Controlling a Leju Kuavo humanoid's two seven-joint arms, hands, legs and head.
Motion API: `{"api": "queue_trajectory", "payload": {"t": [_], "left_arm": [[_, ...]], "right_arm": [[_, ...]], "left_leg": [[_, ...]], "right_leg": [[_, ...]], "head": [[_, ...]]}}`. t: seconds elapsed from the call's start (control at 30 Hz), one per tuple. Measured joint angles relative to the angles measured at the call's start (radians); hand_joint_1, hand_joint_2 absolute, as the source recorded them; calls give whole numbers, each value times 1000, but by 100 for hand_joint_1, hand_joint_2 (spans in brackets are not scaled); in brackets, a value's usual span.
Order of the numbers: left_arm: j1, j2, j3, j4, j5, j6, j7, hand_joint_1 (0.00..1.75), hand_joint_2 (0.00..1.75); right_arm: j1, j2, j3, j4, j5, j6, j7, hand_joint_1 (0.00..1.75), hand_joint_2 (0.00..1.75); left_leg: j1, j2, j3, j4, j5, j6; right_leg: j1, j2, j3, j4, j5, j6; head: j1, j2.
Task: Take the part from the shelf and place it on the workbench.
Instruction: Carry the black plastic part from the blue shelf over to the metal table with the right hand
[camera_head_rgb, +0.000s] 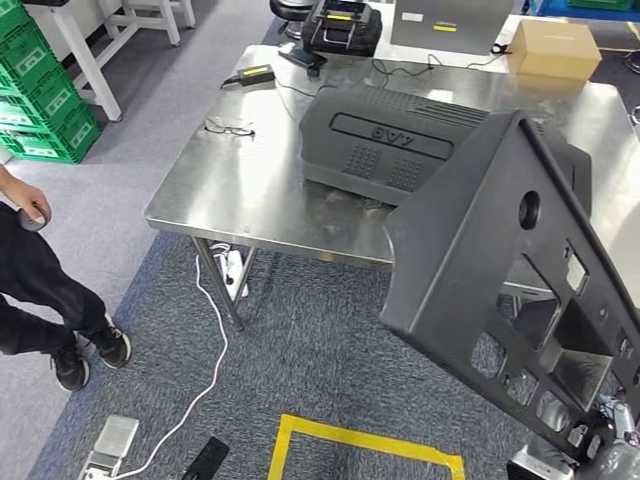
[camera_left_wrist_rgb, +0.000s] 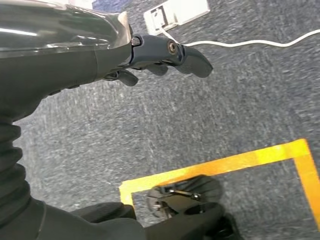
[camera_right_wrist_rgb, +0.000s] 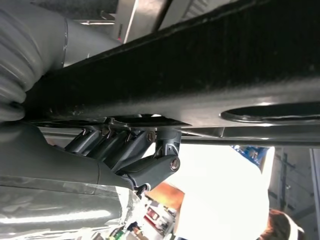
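The part (camera_head_rgb: 513, 290), a large black panel with cut-outs, is held tilted by the right hand (camera_right_wrist_rgb: 124, 150), whose fingers are closed on its lower edge; it hangs partly over the near right corner of the workbench (camera_head_rgb: 249, 190). The left hand (camera_left_wrist_rgb: 162, 55) hangs over the carpet, grasping nothing, fingers loosely curled. The part should be carried forward and lowered flat beside the black cover (camera_head_rgb: 392, 140), not onto it. Farther off, green crates (camera_head_rgb: 41, 100) are stacked; their contents cannot be told.
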Motion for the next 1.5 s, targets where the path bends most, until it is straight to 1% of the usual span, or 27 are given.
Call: {"api": "queue_trajectory", "payload": {"t": [0.1,0.17,0.2,0.27,0.3,0.33,0.37,0.43,0.5,0.57,0.63,0.7,0.77,0.8,0.83,0.9,0.93,1.0,1.03,1.13,1.17,1.23,1.33,1.37,1.4,1.43,1.5], "left_arm": [[1,1,0,0,0,-2,0,0,175],[0,2,0,0,0,-2,-1,0,175],[-2,2,0,0,0,-2,-1,0,175],[-3,2,0,0,0,-2,-1,0,175],[-2,2,0,0,0,-2,-1,0,175],[-1,2,0,0,0,-2,-1,0,175],[0,2,0,0,0,-2,-1,0,175],[-1,1,0,0,0,-3,-1,0,175],[-3,1,0,0,0,-3,-2,0,175],[-5,1,0,0,-1,-4,-2,0,175],[-6,1,0,0,-1,-4,-3,0,175],[-10,1,0,0,-1,-3,-3,0,175],[-12,2,0,0,-1,-3,-3,0,175],[-10,2,0,0,-1,-3,-3,0,175],[-8,2,0,0,-1,-3,-2,0,175],[-5,2,0,0,-1,-3,-2,0,175],[-5,2,0,0,-1,-3,-2,0,175],[-5,2,0,0,-1,-3,-2,0,175],[-5,2,0,0,-1,-3,-2,0,175],[-4,3,0,0,-2,-3,-3,0,175],[-3,3,0,0,-3,-2,-3,0,175],[-5,3,0,0,-4,-2,-3,0,175],[-7,3,0,0,-4,-2,-4,0,175],[-6,3,0,0,-4,-2,-4,0,175],[-5,3,0,0,-4,-2,-4,0,175],[-5,3,0,0,-4,-2,-4,0,175],[-5,3,0,0,-4,-2,-4,0,175]], "right_arm": [[-1,-1,0,1,0,0,2,175,175],[-3,-1,0,2,0,0,2,175,175],[-4,-2,0,2,0,0,2,175,175],[-5,-3,0,3,-1,0,2,175,175],[-4,-4,0,4,-1,0,2,175,175],[-4,-5,0,4,-1,0,2,175,175],[-4,-5,0,4,-1,0,2,175,175],[-5,-5,0,4,-1,0,2,175,175],[-4,-6,0,5,-1,0,2,175,175],[-3,-7,0,6,-2,0,2,175,175],[-3,-6,0,5,-2,0,2,175,175],[-6,-6,0,4,-2,0,2,175,175],[-7,-6,0,4,-3,0,2,175,175],[-8,-6,0,4,-4,0,2,175,175],[-7,-6,0,4,-4,0,2,175,175],[-7,-6,0,4,-5,0,1,175,175],[-7,-6,0,4,-5,0,1,175,175],[-7,-6,0,4,-6,0,1,175,175],[-7,-6,0,4,-6,0,1,175,175],[-10,-6,0,6,-7,0,-1,175,175],[-11,-6,-1,6,-7,0,-1,175,175],[-15,-7,-1,4,-4,0,-2,175,175],[-18,-8,-1,4,-4,0,-3,175,175],[-18,-8,-1,4,-3,0,-3,175,175],[-18,-9,-1,4,-3,0,-3,175,175],[-18,-9,-1,4,-3,0,-3,175,175],[-19,-11,-1,4,-2,0,-3,175,175]], "left_leg": [[-3,-1,8,-19,-8,12],[5,-3,30,-35,-12,20],[9,-3,41,-41,-16,22],[12,-3,59,-45,-29,25],[13,-3,70,-45,-38,25],[14,-4,83,-45,-48,23],[15,-5,98,-45,-59,21],[17,-7,129,-47,-81,14],[18,-7,145,-50,-96,4],[17,-7,154,-55,-101,-9],[18,-7,160,-43,-101,-19],[18,-7,127,31,-111,-23],[17,-6,48,153,-155,-26],[16,-6,9,198,-178,-27],[15,-6,-18,217,-188,-27],[14,-6,-34,193,-165,-25],[14,-6,-32,176,-150,-23],[14,-6,-29,162,-139,-22],[13,-6,-23,136,-117,-21],[3,-6,4,-1,-14,3],[1,-6,12,-25,-1,12],[8,-7,29,-37,-5,21],[11,-6,50,-42,-22,28],[11,-7,59,-42,-29,28],[12,-7,70,-42,-38,27],[12,-8,82,-42,-47,25],[12,-9,107,-43,-65,19]], "right_leg": [[-1,0,1,1,-3,13],[-1,-3,-22,54,-6,23],[-3,-4,-53,106,-17,30],[-8,-6,-135,226,-59,43],[-11,-7,-169,262,-73,47],[-12,-8,-188,269,-69,49],[-13,-8,-191,241,-44,50],[-13,-9,-166,126,51,47],[-6,-12,-153,49,106,33],[1,-12,-155,37,105,16],[-3,-10,-135,25,103,2],[-7,-10,-109,11,96,-9],[-6,-10,-91,6,83,-17],[-5,-8,-84,6,76,-19],[-4,-6,-74,6,67,-20],[-3,-2,-54,6,53,-18],[-3,-1,-48,6,49,-17],[-3,-1,-45,6,47,-17],[-3,-1,-39,6,43,-16],[-3,0,-13,5,18,9],[-3,0,-11,14,13,18],[-4,-3,-42,79,1,30],[-9,-7,-154,252,-66,46],[-11,-7,-182,282,-75,48],[-11,-8,-196,281,-66,49],[-12,-8,-193,245,-33,48],[-10,-8,-164,124,62,43]], "head": [[0,0],[2,0],[2,0],[3,0],[3,0],[3,0],[3,0],[3,0],[2,0],[1,0],[0,0],[-2,0],[-4,0],[-4,0],[-4,0],[-4,0],[-4,0],[-4,0],[-4,0],[-1,0],[1,0],[2,0],[2,0],[2,0],[2,0],[2,0],[2,0]]}}
